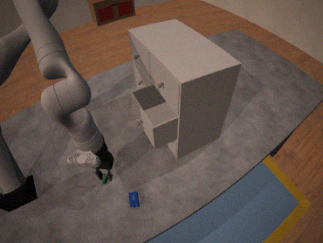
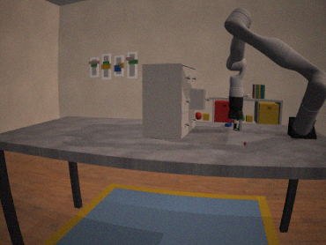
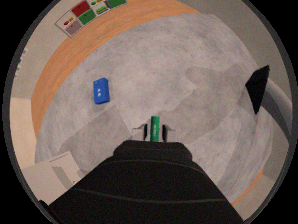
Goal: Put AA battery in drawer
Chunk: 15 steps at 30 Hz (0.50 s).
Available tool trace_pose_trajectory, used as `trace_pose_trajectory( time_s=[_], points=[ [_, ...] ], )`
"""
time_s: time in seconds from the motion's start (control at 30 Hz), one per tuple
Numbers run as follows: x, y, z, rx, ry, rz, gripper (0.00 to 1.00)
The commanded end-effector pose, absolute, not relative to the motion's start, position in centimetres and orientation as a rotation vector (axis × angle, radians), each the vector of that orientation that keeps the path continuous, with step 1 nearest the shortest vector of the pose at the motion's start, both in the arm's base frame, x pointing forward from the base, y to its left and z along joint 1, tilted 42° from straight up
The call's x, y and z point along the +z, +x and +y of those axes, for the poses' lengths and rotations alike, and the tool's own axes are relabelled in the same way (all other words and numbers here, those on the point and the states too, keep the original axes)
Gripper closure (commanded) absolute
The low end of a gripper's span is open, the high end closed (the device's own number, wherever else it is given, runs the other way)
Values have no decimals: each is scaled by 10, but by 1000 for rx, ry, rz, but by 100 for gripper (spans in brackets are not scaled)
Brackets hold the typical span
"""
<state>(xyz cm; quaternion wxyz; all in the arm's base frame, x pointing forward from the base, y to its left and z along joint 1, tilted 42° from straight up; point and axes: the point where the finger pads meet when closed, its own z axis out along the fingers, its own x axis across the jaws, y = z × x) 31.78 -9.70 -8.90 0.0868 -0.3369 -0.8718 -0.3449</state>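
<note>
The green AA battery (image 1: 105, 178) lies on the grey table in front of the chest, seen also in the wrist view (image 3: 154, 128) and in the exterior view (image 2: 238, 127). My gripper (image 1: 104, 175) points straight down over it. The fingers stand part open on either side of the battery, with a gap on both sides. The white chest (image 1: 183, 74) stands upright. Its middle-row right drawer (image 1: 150, 98) is pulled out and its inside is visible. The other drawers look pushed in.
A blue block (image 1: 134, 198) lies on the table near the battery, also in the wrist view (image 3: 100, 90). A small red thing (image 2: 245, 143) lies on the table. The arm's black base (image 1: 17, 194) is at the left.
</note>
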Motion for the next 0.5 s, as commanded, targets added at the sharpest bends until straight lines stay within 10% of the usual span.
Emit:
trace_pose_trajectory(
  time_s=[0.0,0.13,0.17,0.47],
  points=[
    [-89,318,-98,-1027,-1005,-2598,39],
    [-89,318,-98,-1027,-1005,-2598,39],
    [-89,318,-98,-1027,-1005,-2598,69],
    [-89,318,-98,-1027,-1005,-2598,69]
  ],
)
